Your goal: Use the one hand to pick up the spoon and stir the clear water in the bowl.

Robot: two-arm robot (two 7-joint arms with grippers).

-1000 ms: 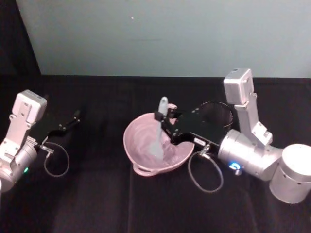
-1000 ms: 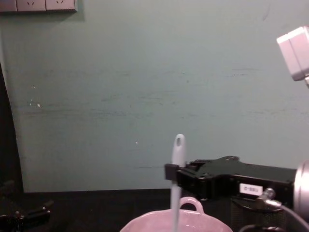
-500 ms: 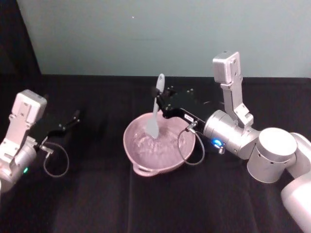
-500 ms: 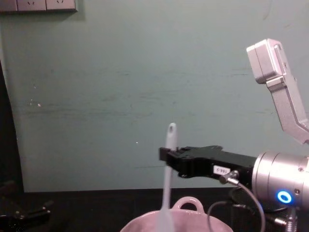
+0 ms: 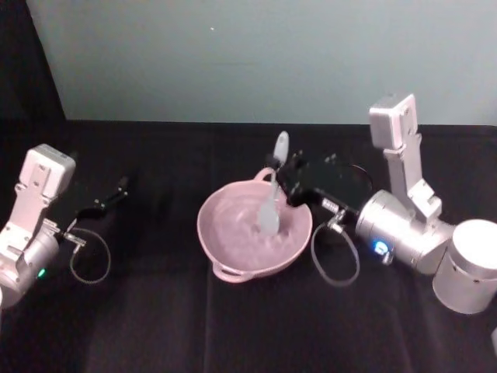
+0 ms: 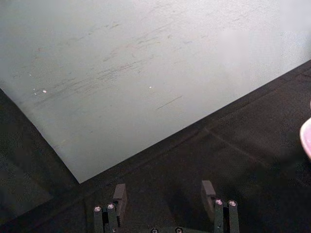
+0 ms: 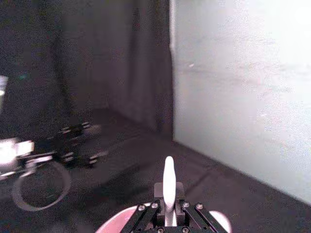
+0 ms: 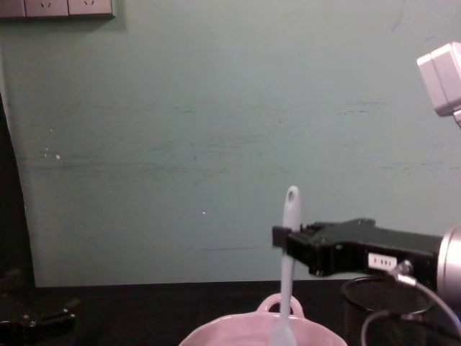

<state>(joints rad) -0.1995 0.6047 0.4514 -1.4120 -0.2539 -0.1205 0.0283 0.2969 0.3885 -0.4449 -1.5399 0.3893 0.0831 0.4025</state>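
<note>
The pale pink bowl (image 5: pixel 208 233) sits mid-table with its loop handle (image 8: pixel 278 305) at the far rim. Clear water (image 5: pixel 237 229) shows only as faint glints inside it. The white spoon (image 5: pixel 272 203) stands nearly upright with its scoop down in the bowl's right half. My right gripper (image 5: pixel 283 181) is shut on the spoon's handle just below the hole, reaching in from the right over the far rim. The chest view shows the spoon (image 8: pixel 289 249) rising from the bowl (image 8: pixel 216 335), held by the right gripper (image 8: pixel 282 236). My left gripper (image 5: pixel 118 191) rests open at the left, apart from the bowl.
A black wire-mesh cup (image 8: pixel 385 317) stands right of the bowl, under the right arm. Cable loops hang off both wrists, one (image 5: pixel 335 260) close beside the bowl. Black cloth covers the table, and a pale green wall (image 5: pixel 248 54) closes off the back.
The right gripper has carried the spoon around inside the bowl: from its middle a little toward the far left, and now to just right of the middle. The left arm has not moved.
</note>
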